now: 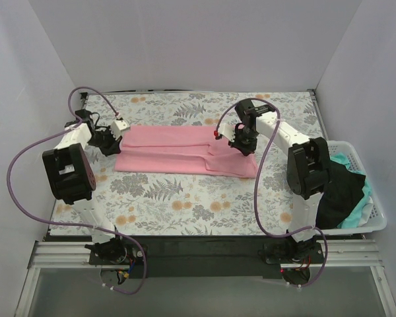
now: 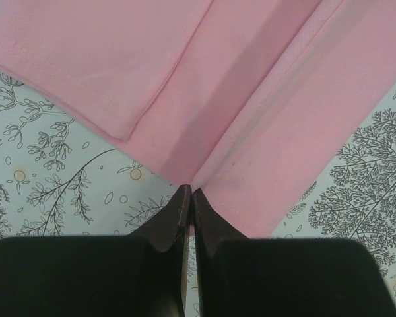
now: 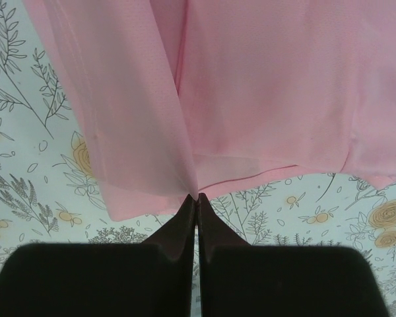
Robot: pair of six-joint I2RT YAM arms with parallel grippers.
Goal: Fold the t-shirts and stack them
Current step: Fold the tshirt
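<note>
The light pink t-shirt (image 1: 178,150) lies folded into a long strip across the middle of the floral sheet. My left gripper (image 1: 117,137) is shut on the shirt's left edge; in the left wrist view the tips (image 2: 190,195) pinch a fold of the pink cloth (image 2: 251,99). My right gripper (image 1: 243,145) is shut on the shirt's right end; in the right wrist view the tips (image 3: 197,198) pinch a thin lifted layer of the pink cloth (image 3: 251,86). A black t-shirt (image 1: 340,188) and a mint-green one (image 1: 358,198) lie in the basket at right.
The white lattice basket (image 1: 376,221) stands at the table's right edge beside the right arm. The grey-and-orange floral sheet (image 1: 185,198) covers the table. White walls close in the back and both sides. Purple cables loop off both arms.
</note>
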